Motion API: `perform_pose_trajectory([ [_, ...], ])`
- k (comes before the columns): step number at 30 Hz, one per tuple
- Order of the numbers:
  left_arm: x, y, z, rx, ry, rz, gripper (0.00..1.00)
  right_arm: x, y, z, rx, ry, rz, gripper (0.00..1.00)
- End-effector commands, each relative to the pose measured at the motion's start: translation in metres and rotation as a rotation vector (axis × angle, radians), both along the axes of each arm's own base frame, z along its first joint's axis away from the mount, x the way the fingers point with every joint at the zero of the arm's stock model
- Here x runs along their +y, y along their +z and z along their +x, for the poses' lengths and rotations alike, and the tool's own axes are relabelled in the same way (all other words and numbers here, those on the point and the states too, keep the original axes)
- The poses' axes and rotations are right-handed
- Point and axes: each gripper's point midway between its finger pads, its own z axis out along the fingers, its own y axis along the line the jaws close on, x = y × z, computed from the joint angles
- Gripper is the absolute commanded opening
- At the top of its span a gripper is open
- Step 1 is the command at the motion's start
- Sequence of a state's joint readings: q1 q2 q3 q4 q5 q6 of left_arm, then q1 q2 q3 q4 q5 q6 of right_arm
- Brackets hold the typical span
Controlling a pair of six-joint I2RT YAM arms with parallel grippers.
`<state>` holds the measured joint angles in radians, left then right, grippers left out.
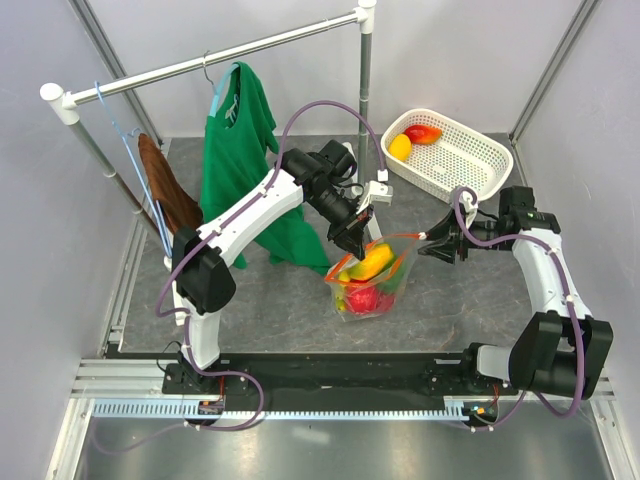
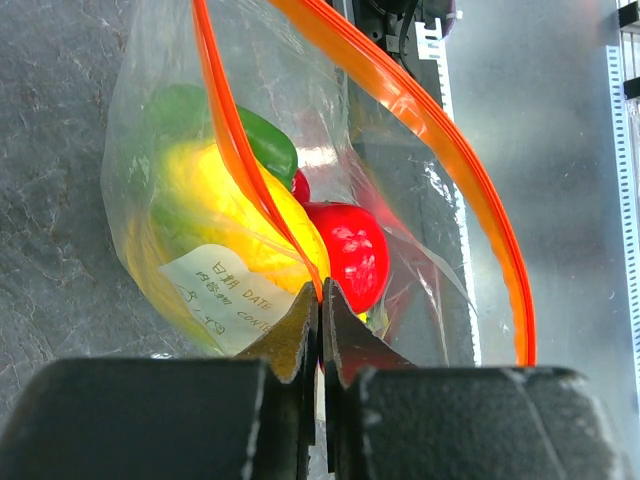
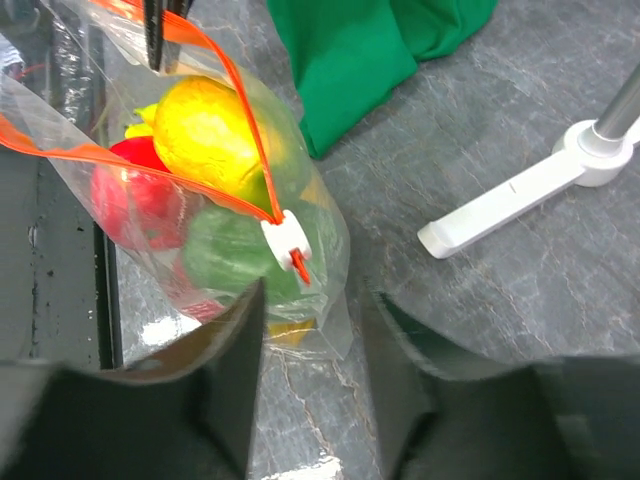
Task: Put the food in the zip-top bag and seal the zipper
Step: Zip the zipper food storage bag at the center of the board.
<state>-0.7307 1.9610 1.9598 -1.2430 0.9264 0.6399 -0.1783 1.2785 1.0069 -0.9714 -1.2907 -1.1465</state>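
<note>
The clear zip-top bag (image 1: 385,295) stands on the table with its mouth open. Inside are a yellow banana bunch (image 2: 215,205), a green pepper (image 2: 265,140) and a red tomato (image 2: 348,248). My left gripper (image 2: 320,290) is shut on one side of the orange-red zipper (image 2: 440,140) at the bag's left end (image 1: 352,240). My right gripper (image 3: 315,300) is open at the bag's right corner (image 1: 440,246), just short of the zipper's white end piece (image 3: 285,240). A yellow lemon (image 1: 400,147) and a red-yellow mango (image 1: 423,133) lie in the white basket (image 1: 470,160).
A clothes rack stands at the back with a green shirt (image 1: 240,150) and a brown cloth (image 1: 170,190) hanging from it. Its white foot (image 3: 520,195) lies just behind the bag. The shirt's hem (image 3: 350,50) reaches close to the bag.
</note>
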Motion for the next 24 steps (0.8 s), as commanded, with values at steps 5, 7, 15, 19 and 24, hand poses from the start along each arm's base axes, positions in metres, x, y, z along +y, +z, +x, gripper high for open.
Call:
perform_pose_trajectory([
  [5, -0.002, 0.013, -0.004, -0.027, -0.034, -0.063, 0.06, 0.01, 0.02, -0.001, -0.075, 0.063, 0.07, 0.13],
  [7, -0.002, 0.013, -0.004, -0.027, -0.034, -0.061, 0.06, 0.01, 0.022, -0.001, -0.076, 0.063, 0.071, 0.11],
  [15, -0.002, 0.011, -0.003, -0.024, -0.03, -0.055, 0.07, 0.012, 0.029, -0.004, -0.076, 0.07, 0.086, 0.31],
  [19, -0.002, 0.01, -0.002, -0.025, -0.026, -0.048, 0.07, 0.012, 0.028, -0.004, -0.081, 0.072, 0.083, 0.03],
  [24, -0.006, 0.024, 0.011, -0.081, 0.047, -0.051, 0.25, 0.014, 0.032, -0.009, -0.077, 0.076, 0.094, 0.0],
])
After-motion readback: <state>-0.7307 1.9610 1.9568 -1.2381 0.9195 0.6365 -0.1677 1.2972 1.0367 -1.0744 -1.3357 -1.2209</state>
